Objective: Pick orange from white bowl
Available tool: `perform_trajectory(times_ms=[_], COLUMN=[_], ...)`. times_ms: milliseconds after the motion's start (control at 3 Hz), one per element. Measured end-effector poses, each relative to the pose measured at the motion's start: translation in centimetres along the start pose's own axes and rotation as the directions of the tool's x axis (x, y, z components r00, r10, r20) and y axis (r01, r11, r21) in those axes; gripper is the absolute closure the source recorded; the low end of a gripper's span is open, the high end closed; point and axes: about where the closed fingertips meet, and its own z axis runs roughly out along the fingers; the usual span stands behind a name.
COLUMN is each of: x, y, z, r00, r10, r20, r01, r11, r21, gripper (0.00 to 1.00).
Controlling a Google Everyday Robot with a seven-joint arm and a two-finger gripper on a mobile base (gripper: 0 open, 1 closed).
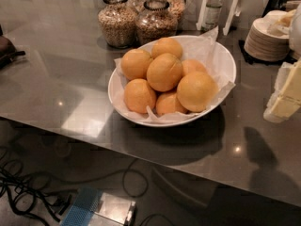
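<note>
The white bowl, wide and lined with crinkled white paper, stands in the middle of the grey table. Several oranges are piled in it. One orange sits on top of the pile and a larger one lies at the front right. My gripper, pale yellow and white, shows at the right edge of the camera view. It is to the right of the bowl, apart from it, well above the table, and partly cut off by the frame.
Two glass jars of grain and a bottle stand behind the bowl. A stack of small white saucers is at the back right. A dark object lies at the left edge. Cables and a box lie on the floor below the table's front edge.
</note>
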Motion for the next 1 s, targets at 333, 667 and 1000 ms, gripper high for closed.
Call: perform_trajectory(times_ms=[333,667,1000], x=[0.0,-2.3,-7.5], y=[0.0,0.2,1.1], z=[0.0,-0.1,-2.0], r00=[1.000,0.995,0.960], r10=[0.000,-0.064,-0.203], r20=[0.000,0.072,0.191], r01=[0.000,0.064,0.199], r11=[1.0000,0.9979,0.9791], r21=[0.000,0.006,0.042], gripper=[0.00,0.00,0.00])
